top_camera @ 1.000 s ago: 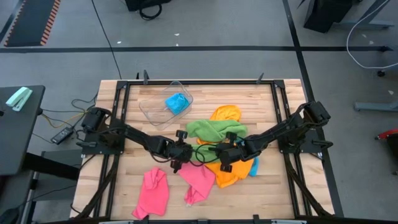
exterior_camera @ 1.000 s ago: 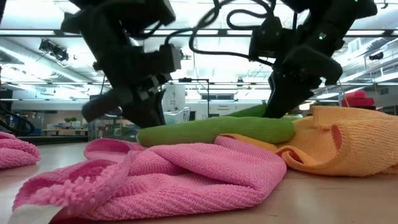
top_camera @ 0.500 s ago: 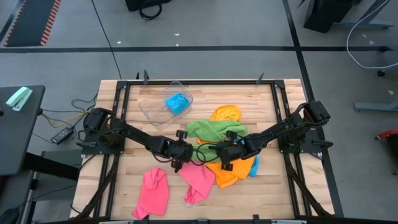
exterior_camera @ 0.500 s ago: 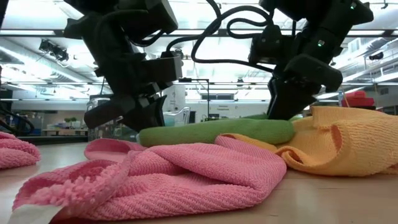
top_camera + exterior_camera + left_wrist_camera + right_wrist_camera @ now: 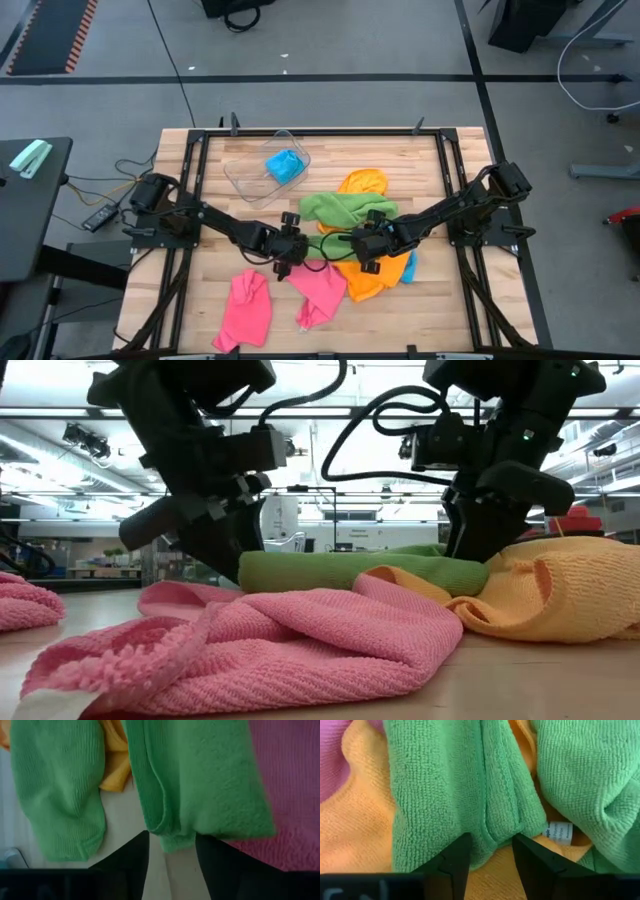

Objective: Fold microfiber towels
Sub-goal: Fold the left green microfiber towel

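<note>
My table (image 5: 220, 300) is pale wooden planks inside a dark frame. A clear tub (image 5: 262, 172) sits on it toward the far left, holding a blue towel (image 5: 285, 165). Near the middle lies a green towel (image 5: 340, 210), folded over, overlapping an orange towel (image 5: 362, 182) that spreads from far to near beneath it. A second blue towel (image 5: 408, 267) shows at the orange one's right edge, probably under it. Toward the near edge lie two pink towels, one (image 5: 245, 307) at left, the other (image 5: 320, 290) beside it.
</note>
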Robot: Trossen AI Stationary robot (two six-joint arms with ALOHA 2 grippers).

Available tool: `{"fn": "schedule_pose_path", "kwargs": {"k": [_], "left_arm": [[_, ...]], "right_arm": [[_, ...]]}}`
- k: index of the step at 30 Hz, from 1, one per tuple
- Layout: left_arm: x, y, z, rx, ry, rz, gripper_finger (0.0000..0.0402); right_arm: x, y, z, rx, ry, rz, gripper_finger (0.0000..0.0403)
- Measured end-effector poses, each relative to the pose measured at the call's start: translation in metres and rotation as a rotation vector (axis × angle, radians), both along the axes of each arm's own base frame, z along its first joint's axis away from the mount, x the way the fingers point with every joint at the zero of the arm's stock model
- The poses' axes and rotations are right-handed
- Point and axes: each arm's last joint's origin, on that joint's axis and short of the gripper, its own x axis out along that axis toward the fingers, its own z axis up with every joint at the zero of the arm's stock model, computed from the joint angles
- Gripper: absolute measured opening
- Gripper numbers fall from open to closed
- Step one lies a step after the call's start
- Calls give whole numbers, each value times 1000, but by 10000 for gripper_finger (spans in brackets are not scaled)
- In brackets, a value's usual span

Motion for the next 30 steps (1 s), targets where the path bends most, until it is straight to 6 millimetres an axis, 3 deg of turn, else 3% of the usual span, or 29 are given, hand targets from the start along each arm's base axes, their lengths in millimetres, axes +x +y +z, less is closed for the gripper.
{"fn": "schedule_pose_path", "kwargs": {"k": [13, 18, 24, 30], "left_arm": [[-13, -18, 26, -35, -43, -96, 161], [-8, -25, 32, -85, -138, -94, 164], [3, -32, 25, -152, -215, -97, 164], [11, -38, 19, -179, -274, -98, 195]], "right_arm": [[4, 1, 12, -24, 43, 28, 157], [5, 1, 14, -34, 46, 48, 157], [4, 1, 14, -48, 55, 70, 157], [4, 1, 14, -59, 61, 94, 179]]}}
